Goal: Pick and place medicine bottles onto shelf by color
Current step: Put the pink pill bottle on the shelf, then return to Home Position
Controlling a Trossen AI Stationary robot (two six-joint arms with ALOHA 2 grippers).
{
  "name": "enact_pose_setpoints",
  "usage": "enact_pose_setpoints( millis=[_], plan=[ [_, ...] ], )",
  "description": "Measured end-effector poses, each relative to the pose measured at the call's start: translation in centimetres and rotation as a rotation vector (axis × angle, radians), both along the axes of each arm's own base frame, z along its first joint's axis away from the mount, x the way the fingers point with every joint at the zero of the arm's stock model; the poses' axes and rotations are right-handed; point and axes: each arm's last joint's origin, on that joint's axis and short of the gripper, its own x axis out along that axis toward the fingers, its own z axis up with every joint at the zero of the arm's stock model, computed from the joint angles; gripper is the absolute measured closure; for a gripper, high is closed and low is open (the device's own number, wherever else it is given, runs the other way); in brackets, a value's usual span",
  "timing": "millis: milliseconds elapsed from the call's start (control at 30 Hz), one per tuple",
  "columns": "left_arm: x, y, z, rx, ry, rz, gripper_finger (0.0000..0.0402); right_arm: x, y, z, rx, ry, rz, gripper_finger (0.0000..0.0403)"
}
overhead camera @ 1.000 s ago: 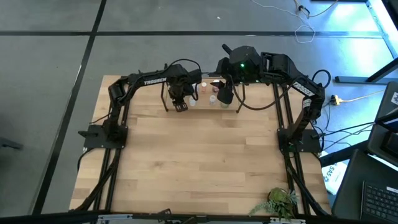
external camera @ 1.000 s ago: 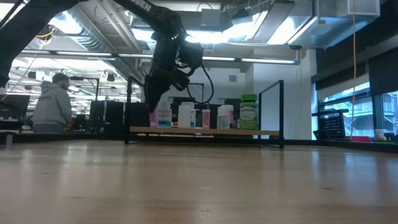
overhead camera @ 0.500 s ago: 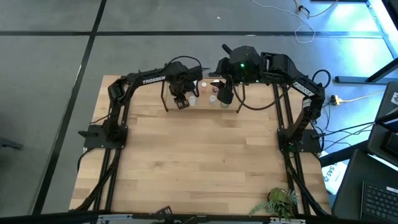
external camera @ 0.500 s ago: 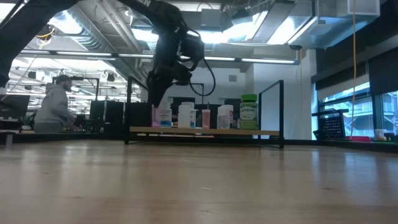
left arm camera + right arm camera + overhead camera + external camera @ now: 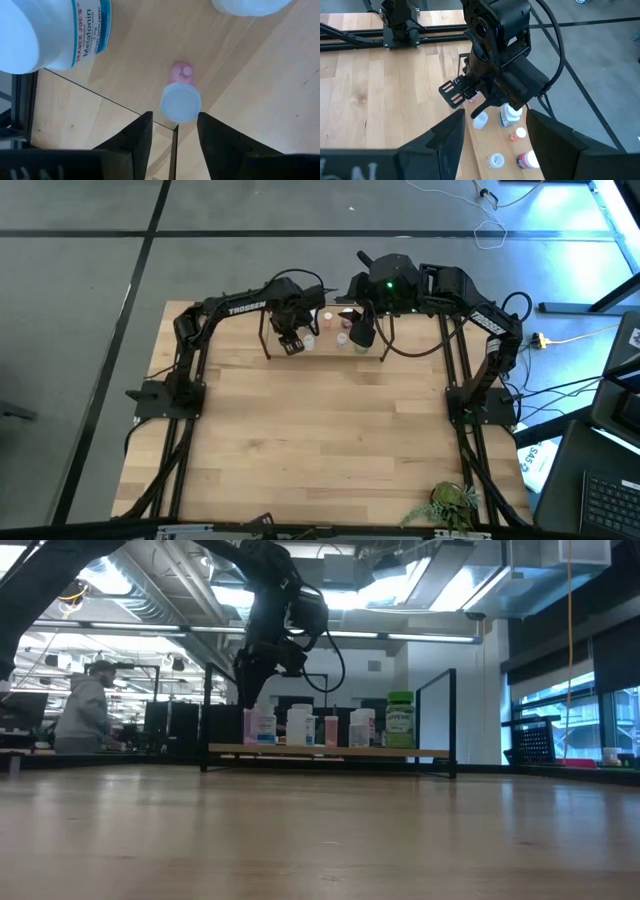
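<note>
The shelf stands at the table's far edge with several medicine bottles on its board: pink and white ones, a pink one and a green one. My left gripper points down over the shelf's left part, open, just above a small pink bottle with a white cap. That bottle stands upright on the board, clear of the fingers. My right gripper hangs open higher up over the shelf's right part, with nothing between its fingers.
A larger white Melatonin bottle stands close beside the left gripper. The shelf's black wire uprights rise at its ends. A leafy plant sits at the table's near right corner. A person is in the room behind.
My left gripper has risen a little from the bottles at the shelf's left end. The small pink bottle stays standing on the board. My right arm has kept still.
</note>
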Motion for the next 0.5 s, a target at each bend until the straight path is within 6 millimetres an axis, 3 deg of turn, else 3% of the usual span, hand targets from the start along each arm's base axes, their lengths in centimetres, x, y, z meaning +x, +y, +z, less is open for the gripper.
enact_pose_setpoints(
  millis=[167, 500],
  plan=[
    [0.0, 0.0, 0.2, 0.001, -0.005, -0.002, 0.0252, 0.0, 0.0, 0.0, 0.000, 0.000, 0.001, 0.0190],
    [0.1, 0.1, 4.5, 0.060, -0.037, -0.047, 0.0252, 0.0, 0.0, 0.0, 0.000, 0.000, 0.000, 0.0190]
  ],
)
